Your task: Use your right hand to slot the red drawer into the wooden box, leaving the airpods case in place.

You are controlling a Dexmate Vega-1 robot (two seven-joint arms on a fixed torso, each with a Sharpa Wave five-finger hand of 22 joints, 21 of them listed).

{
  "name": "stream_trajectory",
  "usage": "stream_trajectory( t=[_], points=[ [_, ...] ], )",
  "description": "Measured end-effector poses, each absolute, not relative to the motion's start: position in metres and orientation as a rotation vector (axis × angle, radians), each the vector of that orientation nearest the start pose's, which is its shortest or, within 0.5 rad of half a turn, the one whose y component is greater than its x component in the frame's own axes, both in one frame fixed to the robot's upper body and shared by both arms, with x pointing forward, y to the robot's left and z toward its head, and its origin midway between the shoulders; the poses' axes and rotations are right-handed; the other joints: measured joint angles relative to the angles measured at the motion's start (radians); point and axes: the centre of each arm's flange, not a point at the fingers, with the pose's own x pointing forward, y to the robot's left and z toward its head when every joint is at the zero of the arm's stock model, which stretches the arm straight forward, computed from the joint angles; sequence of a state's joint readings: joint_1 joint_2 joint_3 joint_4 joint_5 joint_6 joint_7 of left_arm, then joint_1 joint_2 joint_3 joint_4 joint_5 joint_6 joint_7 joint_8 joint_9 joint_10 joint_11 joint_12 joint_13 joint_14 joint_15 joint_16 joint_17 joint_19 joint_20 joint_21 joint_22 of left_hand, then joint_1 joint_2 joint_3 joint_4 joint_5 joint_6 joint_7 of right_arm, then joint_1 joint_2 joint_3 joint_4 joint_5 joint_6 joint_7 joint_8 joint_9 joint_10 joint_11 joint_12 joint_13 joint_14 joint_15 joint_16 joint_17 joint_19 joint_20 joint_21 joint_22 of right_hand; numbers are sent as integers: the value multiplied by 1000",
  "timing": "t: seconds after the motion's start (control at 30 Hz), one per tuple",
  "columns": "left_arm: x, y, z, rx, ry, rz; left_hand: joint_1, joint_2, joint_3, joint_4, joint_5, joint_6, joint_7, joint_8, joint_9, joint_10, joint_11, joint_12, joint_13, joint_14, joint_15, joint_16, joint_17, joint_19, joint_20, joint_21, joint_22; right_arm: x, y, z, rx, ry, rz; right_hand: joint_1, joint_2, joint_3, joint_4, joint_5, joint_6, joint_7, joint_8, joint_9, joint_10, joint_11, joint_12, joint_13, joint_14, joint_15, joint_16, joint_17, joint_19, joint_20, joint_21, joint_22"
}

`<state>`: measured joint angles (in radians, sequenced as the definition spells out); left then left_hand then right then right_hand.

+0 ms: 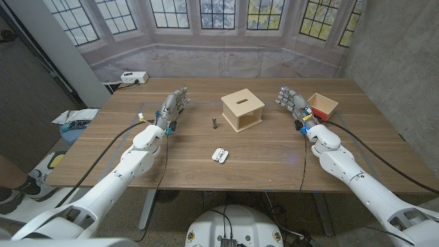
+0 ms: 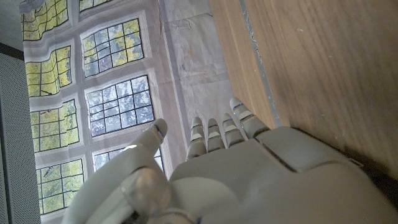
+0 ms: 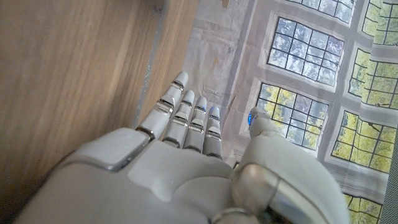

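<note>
Both hands empty, fingers apart: left hand (image 1: 173, 108), right hand (image 1: 291, 101) | wooden table (image 1: 171, 147): wooden box (image 1: 242, 110) mid-far, red drawer (image 1: 322, 105) far-right edge, airpods case (image 1: 219, 155) near-middle | bay windows (image 1: 219, 14) behind

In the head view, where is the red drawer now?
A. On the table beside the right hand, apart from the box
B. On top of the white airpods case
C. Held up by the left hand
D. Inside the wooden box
A: the red drawer with light wooden walls stands on the table just beyond the open right hand, well apart from the light wooden box with a slot on top.
</note>
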<state>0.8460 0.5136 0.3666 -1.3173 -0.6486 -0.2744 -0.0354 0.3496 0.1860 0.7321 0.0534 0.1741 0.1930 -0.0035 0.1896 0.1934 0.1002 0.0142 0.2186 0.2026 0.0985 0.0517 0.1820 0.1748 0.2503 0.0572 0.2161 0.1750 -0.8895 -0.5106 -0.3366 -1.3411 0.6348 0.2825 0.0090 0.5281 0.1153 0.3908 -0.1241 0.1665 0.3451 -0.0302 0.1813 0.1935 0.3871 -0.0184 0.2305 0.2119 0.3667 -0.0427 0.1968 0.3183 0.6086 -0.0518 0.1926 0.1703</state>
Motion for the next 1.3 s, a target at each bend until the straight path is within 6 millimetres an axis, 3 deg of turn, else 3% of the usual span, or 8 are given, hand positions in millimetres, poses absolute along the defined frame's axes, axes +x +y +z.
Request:
stream_trajectory(
  t=[0.73, 0.77, 0.83, 0.93, 0.97, 1.3],
  points=[
    [656, 290, -16, -23, -585, -214, 10, 10, 0, 0, 0, 0, 0, 0, 0, 0, 0, 0, 0, 0, 0, 0, 0, 0, 0, 0, 0, 636, -296, -36, -17, -596, 170, 1, 1, -3, -3, 0, 0, 0, 0, 0, 5, 5, 0, 0, 0, 0, 0, -7, 0, 0, 0, 0],
    [657, 287, -18, -7, -577, -232, 10, 10, 0, 0, 0, 0, 0, 0, 0, 0, 0, 0, 0, 0, 0, 0, 0, 0, 0, 0, 0, 626, -297, -26, 2, -632, 166, 1, 1, -3, -3, 0, 0, 0, 0, 0, 5, 5, 0, 0, 0, 0, 0, -9, 0, 0, 0, 0],
    [659, 287, -18, -7, -575, -237, 10, 10, 0, 0, 0, 0, 0, 0, 0, 0, 0, 0, 0, 0, 0, 0, 0, 0, 0, 0, 0, 621, -296, -24, -3, -640, 165, 6, 6, -3, -3, 0, -3, 2, 0, 0, 5, 5, 0, 0, 0, 0, 0, -12, -1, 1, 0, 0],
    [661, 287, -18, -12, -571, -233, 10, 10, 0, 0, 0, 0, 0, 0, 0, 0, 0, 0, 0, 0, 0, 0, 0, 0, 0, 0, 0, 622, -297, -25, -14, -631, 154, 6, 6, -7, -7, 0, -4, 4, 0, 0, 1, 9, 0, 0, 0, 0, 0, -12, -6, 5, 0, 0],
    [662, 286, -18, -10, -570, -242, 10, 10, 0, 1, 0, 0, 0, 0, 0, 0, 0, 0, 0, -1, 0, 0, 0, 0, 0, 0, 0, 613, -295, -22, -13, -648, 157, 6, 6, -7, -7, 0, -4, 4, 0, -1, 1, 9, 0, 0, 0, 0, 0, -12, -6, 5, 0, 0],
    [667, 283, -20, -20, -566, -251, 10, 10, -7, -1, 0, 0, 0, 0, 0, 0, 0, 0, 0, -4, 4, 0, 0, 0, 0, 0, 0, 595, -294, -22, -52, -646, 143, 37, 0, -2, -29, 4, -14, 13, 0, -3, 2, 20, -5, -3, -2, -1, 0, -26, -2, 9, 0, 0]
  ],
)
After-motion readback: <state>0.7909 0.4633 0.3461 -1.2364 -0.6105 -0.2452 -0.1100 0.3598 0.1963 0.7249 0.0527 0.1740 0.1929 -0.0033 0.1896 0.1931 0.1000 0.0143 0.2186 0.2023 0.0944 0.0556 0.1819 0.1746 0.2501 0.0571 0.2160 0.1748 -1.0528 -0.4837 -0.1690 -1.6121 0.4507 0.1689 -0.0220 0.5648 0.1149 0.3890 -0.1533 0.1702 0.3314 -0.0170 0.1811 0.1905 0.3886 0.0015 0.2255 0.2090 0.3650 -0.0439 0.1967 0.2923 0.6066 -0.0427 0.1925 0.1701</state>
